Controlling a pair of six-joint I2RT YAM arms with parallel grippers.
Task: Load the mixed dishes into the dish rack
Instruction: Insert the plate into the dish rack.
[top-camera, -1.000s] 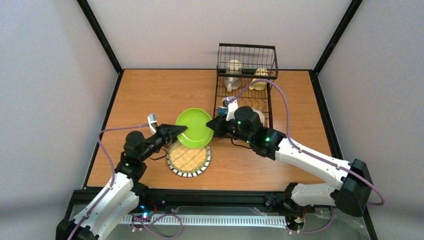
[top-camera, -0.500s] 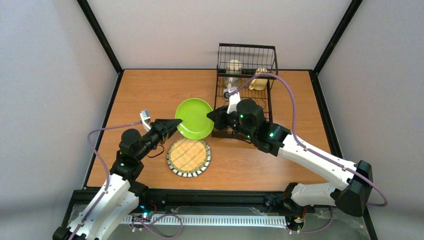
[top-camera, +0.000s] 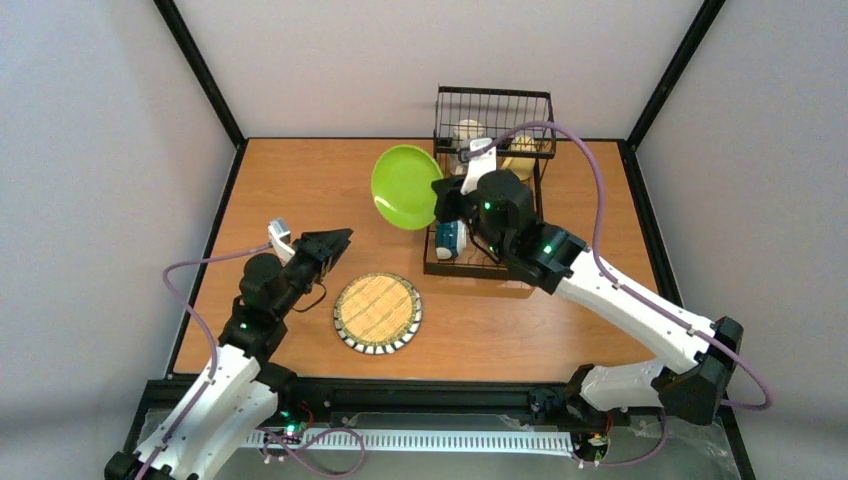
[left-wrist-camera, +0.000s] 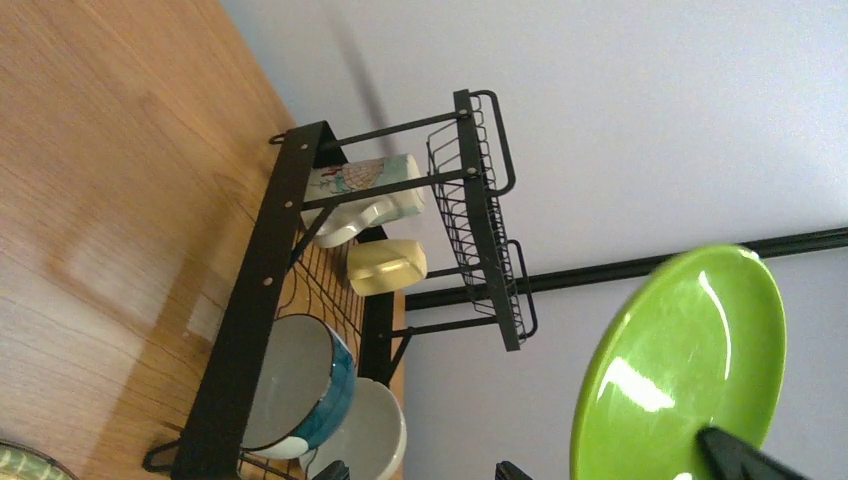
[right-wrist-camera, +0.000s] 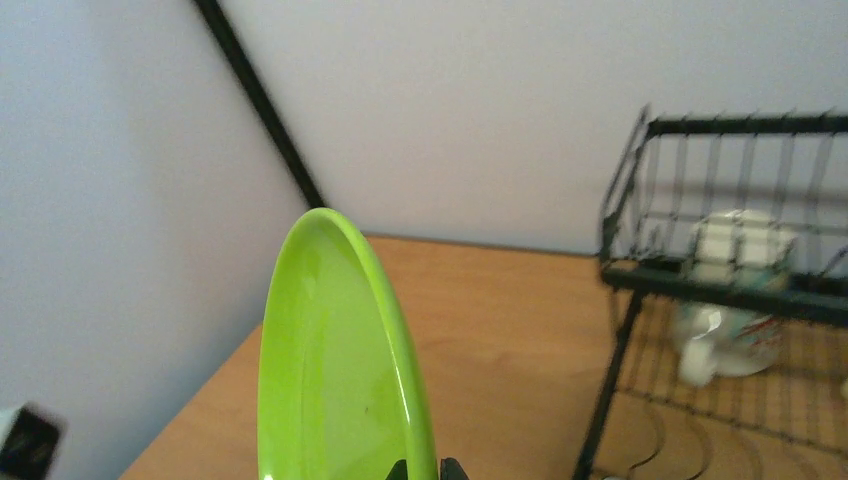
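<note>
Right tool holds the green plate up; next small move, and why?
Probably carry the green plate rightward over the dish rack: the right tool pinches its rim, it hangs on edge left of the rack, and the left tool is clear.

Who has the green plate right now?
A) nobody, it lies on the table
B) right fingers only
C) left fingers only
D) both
B: the right fingers pinch the green plate by its rim, lifted beside the dish rack; the left fingers are open and apart.

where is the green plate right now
In the top view, the green plate is held up in the right jaws, left of the dish rack, beside its raised basket.
</note>
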